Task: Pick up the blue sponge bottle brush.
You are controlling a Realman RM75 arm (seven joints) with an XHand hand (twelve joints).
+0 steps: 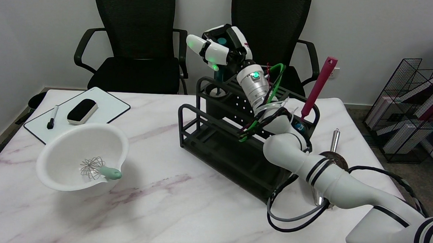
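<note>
We are seeing the brush (218, 75) only as a dark teal handle standing up from a round holder at the rack's (215, 136) far-left corner; its sponge end is hidden from us. The hand (220, 47) is hanging right above that handle, at twelve o'clock from the rack's middle. Its fingers are curling down around the handle's top, with a patch of teal showing between them, but we cannot tell whether they are actually gripping it or only closing near it. The right arm (310, 167) is reaching in from five o'clock and crossing over the rack, with wires trailing along its wrist.

The black wire rack is sitting on the marble table (167, 215), a little right of centre. At the rack's three o'clock end a magenta spatula (318, 86) is leaning up and to the right. Just past it, toward four o'clock, a metal tool (335, 140) is standing upright, partly behind the arm.

Over at eight o'clock from the rack a white bowl (70, 143) is resting on the table with a whisk (97, 168) lying inside it, the pale green handle lying on the rim. Beyond the bowl, at ten o'clock, a whiteboard (110, 105) is carrying an eraser (82, 111) and a marker (52, 117). Two black chairs (136, 32) are standing behind the table, and a wire shelf of books (417, 109) is sitting on the floor at three o'clock.
</note>
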